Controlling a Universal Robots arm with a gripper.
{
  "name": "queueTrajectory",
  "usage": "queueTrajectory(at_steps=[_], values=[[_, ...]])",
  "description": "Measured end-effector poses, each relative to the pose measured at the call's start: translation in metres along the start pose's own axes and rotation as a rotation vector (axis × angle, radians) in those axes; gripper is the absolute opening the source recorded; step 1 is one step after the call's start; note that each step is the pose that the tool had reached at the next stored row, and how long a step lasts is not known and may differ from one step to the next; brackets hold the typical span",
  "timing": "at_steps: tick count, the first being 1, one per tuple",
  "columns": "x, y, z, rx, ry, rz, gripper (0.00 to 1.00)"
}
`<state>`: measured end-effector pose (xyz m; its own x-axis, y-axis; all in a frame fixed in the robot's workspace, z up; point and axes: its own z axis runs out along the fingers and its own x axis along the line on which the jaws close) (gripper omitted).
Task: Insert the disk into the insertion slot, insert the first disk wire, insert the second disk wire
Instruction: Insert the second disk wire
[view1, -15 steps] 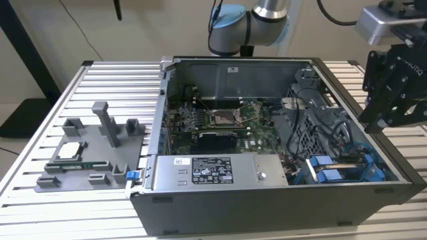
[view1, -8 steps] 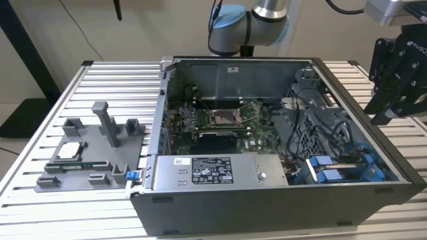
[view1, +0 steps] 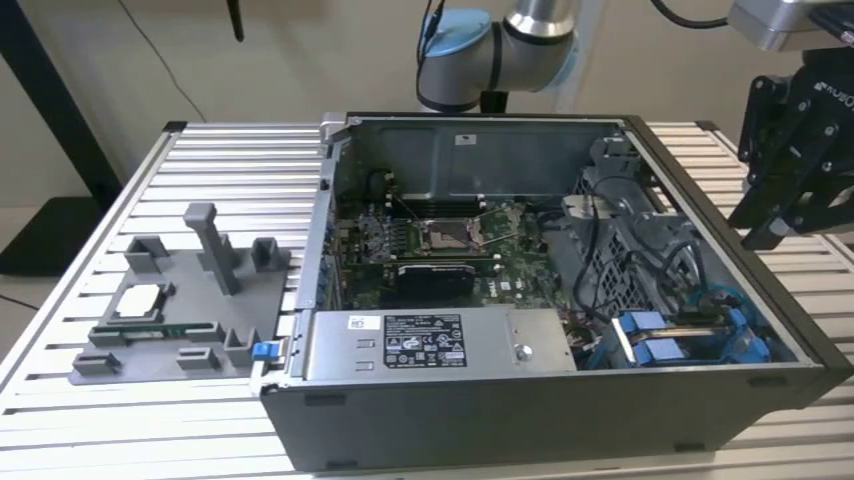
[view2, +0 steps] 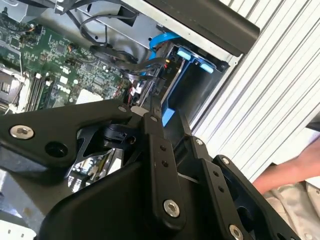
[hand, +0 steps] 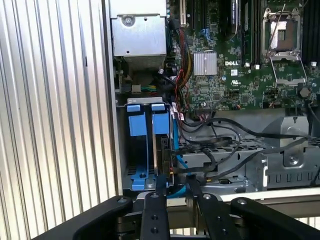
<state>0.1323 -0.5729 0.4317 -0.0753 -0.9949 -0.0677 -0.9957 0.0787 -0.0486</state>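
Status, exterior view: gripper (view1: 763, 232) hangs above the open computer case (view1: 534, 420), over the wall on the exterior view's right, clear of everything. The disk (view1: 663, 350) in its blue carrier sits low in that corner of the case.

Second wrist view: fingers (view2: 156, 107) are parted with nothing between them. Blue carrier tabs and loose black cables (view2: 107, 50) lie beyond the tips. A person's arm (view2: 292, 167) rests on the slatted table (view2: 280, 85) just outside the case.

First wrist view: disk (hand: 160, 124) looks seated in the insertion slot (hand: 144, 155). There are two blue tabs side by side; can't tell which carrier is which. The jaws stand apart, empty, lined up near the cable ends (hand: 172, 172) at the drive's edge.

Judgement: disk step done, first wire step in hand. The move calls for a clean grasp on one connector and square alignment with the drive port. The cable tangle is a snag risk.
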Motion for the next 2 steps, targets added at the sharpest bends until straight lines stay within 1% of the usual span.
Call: queueTrajectory(at_steps=[2], values=[[0.0,0.0,0.0,0.0,-0.0001,0.0,1.0]])
